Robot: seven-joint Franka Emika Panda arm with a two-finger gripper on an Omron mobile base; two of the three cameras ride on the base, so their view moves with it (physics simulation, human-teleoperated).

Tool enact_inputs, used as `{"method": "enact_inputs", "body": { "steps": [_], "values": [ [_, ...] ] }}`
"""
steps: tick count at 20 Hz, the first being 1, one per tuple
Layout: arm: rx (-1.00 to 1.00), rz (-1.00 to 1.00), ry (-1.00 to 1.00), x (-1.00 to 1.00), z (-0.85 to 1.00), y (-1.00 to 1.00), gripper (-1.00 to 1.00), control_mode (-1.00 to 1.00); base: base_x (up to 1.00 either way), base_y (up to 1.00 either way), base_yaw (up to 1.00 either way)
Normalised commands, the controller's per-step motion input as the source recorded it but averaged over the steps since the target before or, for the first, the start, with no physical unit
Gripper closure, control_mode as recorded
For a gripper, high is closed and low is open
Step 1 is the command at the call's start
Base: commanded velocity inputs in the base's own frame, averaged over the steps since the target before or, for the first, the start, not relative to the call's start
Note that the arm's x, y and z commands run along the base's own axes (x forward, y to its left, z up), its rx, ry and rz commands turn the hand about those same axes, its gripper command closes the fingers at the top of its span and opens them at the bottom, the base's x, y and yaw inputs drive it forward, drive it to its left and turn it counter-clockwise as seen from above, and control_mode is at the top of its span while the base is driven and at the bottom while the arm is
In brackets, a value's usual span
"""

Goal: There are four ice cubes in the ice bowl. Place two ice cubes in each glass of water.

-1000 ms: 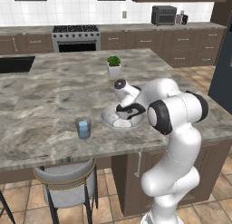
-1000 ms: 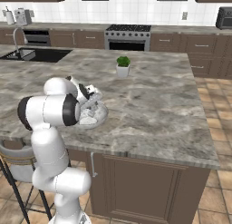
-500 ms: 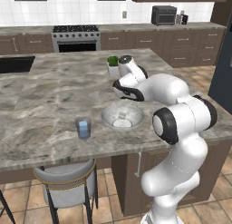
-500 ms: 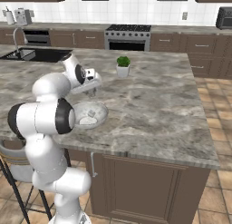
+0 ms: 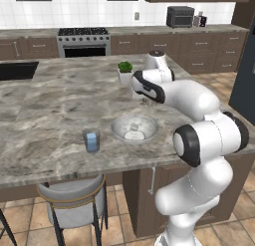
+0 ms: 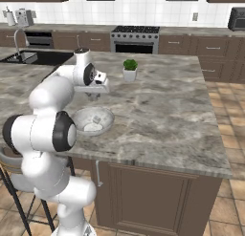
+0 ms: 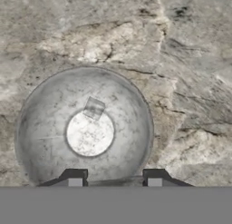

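The grey metallic ice bowl (image 5: 122, 124) (image 6: 79, 118) (image 7: 41, 109) sits near the counter's front edge. One pale ice cube (image 5: 134, 125) (image 6: 96, 119) (image 7: 94, 107) lies on its inner slope. My gripper (image 5: 137, 94) (image 6: 94, 94) (image 7: 114, 178) hangs above the bowl's far rim, close to the plant pot. Its fingertips (image 7: 74, 177) stand a narrow gap apart, and a faint pale edge, seemingly a held ice cube, spans between them. A glass of water (image 5: 91, 140) stands left of the bowl with a bluish ice cube inside.
A small white pot with a green plant (image 5: 124, 73) (image 6: 129, 70) stands just behind the hand. The stove is along the back wall and the sink at the far left. A stool (image 5: 74, 195) sits below the counter's front edge.
The hand has risen out of the bowl and swung away from the counter's front edge, towards the plant pot. Its jaws have kept the same narrow gap.
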Motion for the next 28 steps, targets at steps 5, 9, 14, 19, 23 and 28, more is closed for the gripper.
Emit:
{"method": "enact_inputs", "body": {
  "steps": [5, 9, 14, 19, 23, 28],
  "values": [
    [0.14, -0.06, -0.12, -0.18, 0.00, -0.01, 1.00, -1.00, 0.00, 0.00, 0.00],
    [-0.01, 0.00, -0.17, -0.05, 0.00, 0.00, 1.00, -1.00, 0.00, 0.00, 0.00],
    [-0.01, 0.00, -0.07, -0.01, 0.00, 0.00, 1.00, -1.00, 0.00, 0.00, 0.00],
    [0.00, 0.00, 0.00, -0.10, 0.00, 0.00, 1.00, 1.00, -0.23, 0.07, 0.00],
    [0.00, 0.00, 0.00, 0.00, 0.00, 0.00, 1.00, 1.00, -0.10, 0.33, 0.00],
    [0.00, 0.00, 0.00, 0.00, 0.00, 0.00, 1.00, 1.00, 0.00, 0.54, 0.00]
  ]
}}
